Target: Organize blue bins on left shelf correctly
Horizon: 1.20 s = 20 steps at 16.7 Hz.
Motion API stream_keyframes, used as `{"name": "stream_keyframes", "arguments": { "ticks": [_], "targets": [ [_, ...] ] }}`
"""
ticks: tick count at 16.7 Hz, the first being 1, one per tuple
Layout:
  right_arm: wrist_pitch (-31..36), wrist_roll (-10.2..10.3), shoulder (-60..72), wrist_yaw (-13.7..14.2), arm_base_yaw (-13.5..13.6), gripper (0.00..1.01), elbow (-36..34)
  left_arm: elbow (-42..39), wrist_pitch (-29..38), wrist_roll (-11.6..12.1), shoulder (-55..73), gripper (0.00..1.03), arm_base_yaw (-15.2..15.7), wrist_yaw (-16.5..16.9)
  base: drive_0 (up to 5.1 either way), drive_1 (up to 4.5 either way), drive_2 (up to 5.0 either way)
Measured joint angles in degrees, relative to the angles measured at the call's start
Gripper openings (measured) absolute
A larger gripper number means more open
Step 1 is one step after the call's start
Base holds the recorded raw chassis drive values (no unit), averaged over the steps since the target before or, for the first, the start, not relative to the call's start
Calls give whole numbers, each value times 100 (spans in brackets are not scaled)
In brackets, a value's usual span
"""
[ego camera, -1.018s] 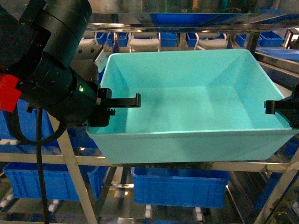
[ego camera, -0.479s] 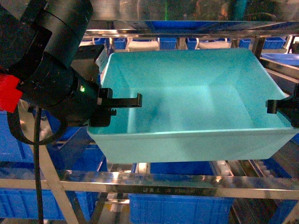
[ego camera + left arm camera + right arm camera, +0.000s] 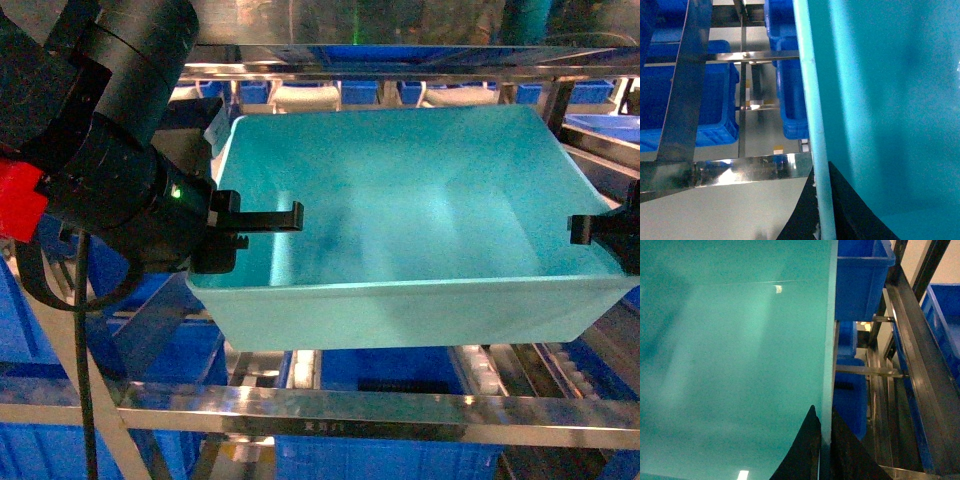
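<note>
The light turquoise blue bin (image 3: 400, 230) hangs level in the air in front of the left shelf (image 3: 400, 410), carried between both arms. My left gripper (image 3: 250, 228) is shut on the bin's left wall, one black finger inside. In the left wrist view the thin rim (image 3: 812, 125) runs between the dark fingers of that gripper (image 3: 822, 215). My right gripper (image 3: 590, 232) is shut on the bin's right wall. The right wrist view shows that gripper (image 3: 825, 450) pinching the rim, with the bin's inside (image 3: 730, 365) filling the left.
Royal-blue crates sit on the rack below the bin (image 3: 380, 450), at the back of the upper tier (image 3: 360, 92) and at far left (image 3: 20, 300). A steel crossbar (image 3: 330, 405) runs under the bin. More blue crates (image 3: 860, 275) and steel rails (image 3: 910, 365) lie to the right.
The rack's lower crossbar has slid down in the head view and the rack looks closer. The bin stays held between both grippers, in the same place in the frame.
</note>
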Motion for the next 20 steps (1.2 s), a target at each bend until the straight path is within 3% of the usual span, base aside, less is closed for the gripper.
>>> {"name": "stream_keyframes", "arguments": {
  "ticks": [3, 6, 10, 14, 20],
  "targets": [
    [-144, -33, 385, -22, -122, 2, 127, 227, -90, -229, 437, 2, 55, 501, 0, 0, 0],
    [-240, -39, 966, -35, -197, 2, 404, 470, -173, -275, 920, 2, 52, 584, 0, 0, 0],
    [-938, -39, 1768, -229, -297, 2, 1414, 1381, -503, -247, 1703, 2, 129, 671, 0, 0, 0],
    [-929, -275, 2251, -315, -295, 2, 1716, 1663, -522, -223, 1985, 2, 94, 529, 0, 0, 0],
    [-688, -691, 2264, -321, -280, 2, 1388, 855, -317, -568, 1812, 2, -98, 415, 0, 0, 0]
  ]
}}
